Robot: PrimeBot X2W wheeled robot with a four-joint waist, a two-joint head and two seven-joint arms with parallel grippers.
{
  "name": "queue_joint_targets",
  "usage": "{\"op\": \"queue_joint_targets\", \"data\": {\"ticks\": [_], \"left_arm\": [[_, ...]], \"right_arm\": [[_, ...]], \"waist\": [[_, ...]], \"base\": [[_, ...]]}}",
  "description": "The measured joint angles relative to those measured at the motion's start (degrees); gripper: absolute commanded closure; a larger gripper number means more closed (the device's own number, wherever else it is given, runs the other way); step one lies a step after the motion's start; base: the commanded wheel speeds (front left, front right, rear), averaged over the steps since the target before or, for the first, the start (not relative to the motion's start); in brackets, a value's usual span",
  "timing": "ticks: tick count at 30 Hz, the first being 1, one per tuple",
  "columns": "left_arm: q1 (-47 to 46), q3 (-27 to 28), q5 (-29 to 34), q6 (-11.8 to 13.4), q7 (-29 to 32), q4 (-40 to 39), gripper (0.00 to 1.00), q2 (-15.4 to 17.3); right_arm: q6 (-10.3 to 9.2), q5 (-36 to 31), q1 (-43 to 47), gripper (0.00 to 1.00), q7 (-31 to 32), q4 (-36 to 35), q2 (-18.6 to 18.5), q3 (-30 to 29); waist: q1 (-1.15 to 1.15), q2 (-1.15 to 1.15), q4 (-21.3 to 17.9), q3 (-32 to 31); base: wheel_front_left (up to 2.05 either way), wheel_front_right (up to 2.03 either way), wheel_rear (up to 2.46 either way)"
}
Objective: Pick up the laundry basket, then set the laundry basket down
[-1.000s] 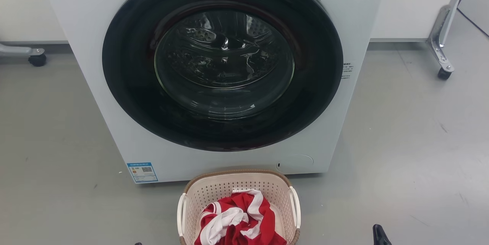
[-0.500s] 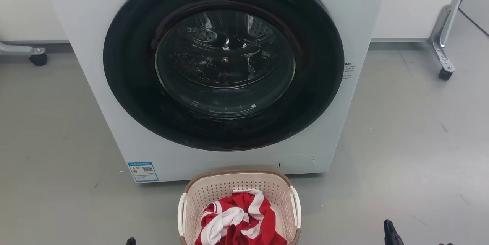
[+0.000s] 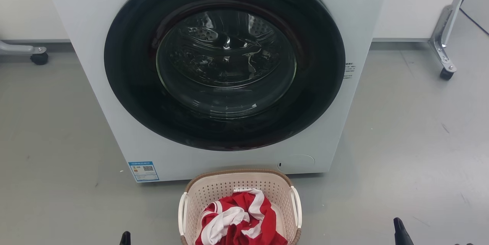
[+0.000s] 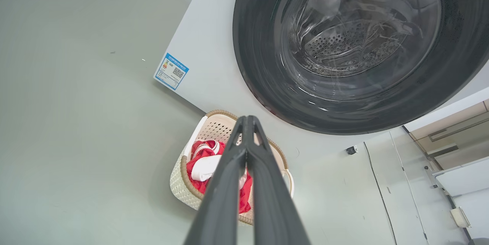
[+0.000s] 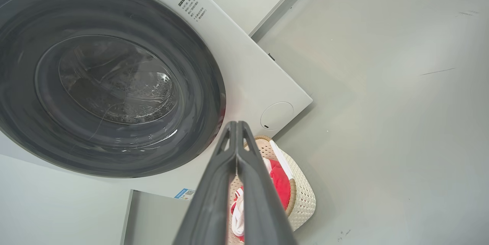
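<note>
The cream laundry basket (image 3: 214,193) with a brown rim and white side handles stands on the grey floor in front of the washing machine, holding a red and white garment (image 3: 240,220). My left gripper (image 3: 125,238) peeks in at the bottom edge, left of the basket and apart from it. My right gripper (image 3: 400,231) rises at the bottom right, well clear of the basket. In the left wrist view the left gripper (image 4: 246,119) is shut and empty above the basket (image 4: 179,182). The right gripper (image 5: 237,124) is likewise shut and empty over the basket (image 5: 303,195).
A white front-loading washing machine (image 3: 107,96) with a large dark round door (image 3: 225,61) stands right behind the basket. Metal frame legs on casters sit at the far left (image 3: 38,58) and far right (image 3: 445,73). Bare grey floor lies on both sides of the basket.
Both gripper tips have spread outward along the bottom edge: the left one further left, the right one further right. The basket has not moved.
</note>
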Motion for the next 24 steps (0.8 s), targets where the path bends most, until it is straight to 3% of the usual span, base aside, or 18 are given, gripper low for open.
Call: {"op": "queue_joint_targets", "data": {"ticks": [24], "left_arm": [[-3.4,3.6,-19.0,-3.5,4.7,0.8,1.0,-0.3]], "right_arm": [[3.19,18.3,-3.0,1.0,4.8,1.9,0.1,-5.5]], "waist": [[0.0,0.0,0.2,0.1]], "base": [[0.0,0.0,0.0]]}}
